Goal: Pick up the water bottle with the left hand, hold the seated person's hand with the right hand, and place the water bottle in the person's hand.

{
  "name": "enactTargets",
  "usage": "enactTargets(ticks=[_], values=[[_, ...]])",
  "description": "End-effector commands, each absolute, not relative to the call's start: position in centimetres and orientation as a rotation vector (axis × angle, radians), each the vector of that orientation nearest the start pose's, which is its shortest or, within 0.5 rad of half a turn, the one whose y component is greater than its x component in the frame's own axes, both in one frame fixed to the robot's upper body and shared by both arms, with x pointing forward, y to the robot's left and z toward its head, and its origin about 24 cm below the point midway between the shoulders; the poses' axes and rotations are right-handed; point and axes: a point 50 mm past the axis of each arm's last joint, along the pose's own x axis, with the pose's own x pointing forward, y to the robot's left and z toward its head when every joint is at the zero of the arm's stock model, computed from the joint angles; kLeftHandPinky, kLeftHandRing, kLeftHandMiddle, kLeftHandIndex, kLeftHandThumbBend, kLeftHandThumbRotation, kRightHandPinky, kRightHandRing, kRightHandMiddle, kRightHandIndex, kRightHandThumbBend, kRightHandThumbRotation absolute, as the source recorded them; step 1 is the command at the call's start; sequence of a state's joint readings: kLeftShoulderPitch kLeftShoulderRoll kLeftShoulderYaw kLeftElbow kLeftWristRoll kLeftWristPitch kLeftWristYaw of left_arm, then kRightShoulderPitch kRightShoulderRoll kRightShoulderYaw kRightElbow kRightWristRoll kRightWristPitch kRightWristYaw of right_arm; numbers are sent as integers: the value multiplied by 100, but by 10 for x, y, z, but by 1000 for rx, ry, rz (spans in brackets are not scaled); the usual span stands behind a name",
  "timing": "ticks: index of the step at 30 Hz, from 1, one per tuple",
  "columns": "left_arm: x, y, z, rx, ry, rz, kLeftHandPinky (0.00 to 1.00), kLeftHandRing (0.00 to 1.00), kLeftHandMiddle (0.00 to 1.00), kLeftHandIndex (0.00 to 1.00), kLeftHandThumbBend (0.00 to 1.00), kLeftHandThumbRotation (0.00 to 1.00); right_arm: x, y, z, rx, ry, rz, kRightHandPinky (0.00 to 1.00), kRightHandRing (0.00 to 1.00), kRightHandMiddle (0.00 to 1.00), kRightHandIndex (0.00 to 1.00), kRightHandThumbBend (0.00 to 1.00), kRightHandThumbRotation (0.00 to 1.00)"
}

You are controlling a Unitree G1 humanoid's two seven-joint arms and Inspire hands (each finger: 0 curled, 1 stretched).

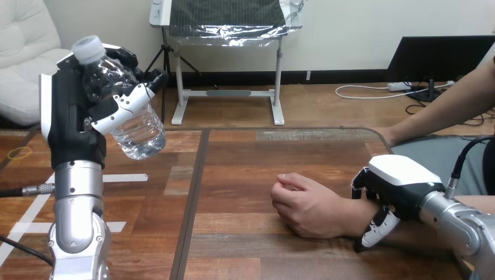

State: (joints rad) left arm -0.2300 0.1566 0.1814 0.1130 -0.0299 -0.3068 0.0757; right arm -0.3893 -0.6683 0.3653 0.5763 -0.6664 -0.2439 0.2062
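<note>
My left hand point(76, 116) is raised above the table's left side, shut on a clear water bottle point(125, 111) with a grey cap. The bottle tilts, cap up and to the left, base down and to the right. The person's hand point(306, 205) lies on the wooden table point(245, 169) right of the middle, loosely closed with its knuckles pointing left. My right hand point(394, 186) sits over the person's wrist, fingers curled down on the far side and thumb point(373, 230) down on the near side, so it grips the wrist.
The person's other forearm point(443, 105) comes in from the upper right and rests near the table's far right corner. White tape strips point(125, 177) mark the table at the left. A yellow ring point(19, 153) lies at the far left.
</note>
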Motion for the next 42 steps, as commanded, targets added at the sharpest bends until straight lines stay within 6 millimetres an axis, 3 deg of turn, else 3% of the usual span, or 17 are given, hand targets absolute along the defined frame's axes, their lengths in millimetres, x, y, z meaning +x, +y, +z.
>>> enactTargets(ticks=[1, 14, 21, 32, 42], values=[[288, 208, 138, 92, -540, 197, 26, 33, 38, 40, 69, 0, 285, -225, -4, -1377, 310, 666, 15, 22, 31, 40, 90, 5], [288, 208, 137, 90, -545, 191, 26, 33, 38, 40, 68, 0, 287, -229, 1, -1372, 330, 681, 27, 31, 37, 40, 97, 43], [288, 208, 137, 93, -548, 193, 26, 32, 38, 40, 69, 0, 287, -230, 1, -1380, 330, 693, 25, 29, 34, 41, 100, 59], [287, 207, 137, 96, -542, 194, 25, 32, 38, 40, 69, 0, 288, -230, 4, -1381, 348, 717, 22, 27, 35, 45, 100, 65], [288, 207, 138, 95, -546, 195, 25, 32, 38, 40, 68, 0, 289, -230, 6, -1360, 390, 747, 35, 43, 49, 52, 100, 58]])
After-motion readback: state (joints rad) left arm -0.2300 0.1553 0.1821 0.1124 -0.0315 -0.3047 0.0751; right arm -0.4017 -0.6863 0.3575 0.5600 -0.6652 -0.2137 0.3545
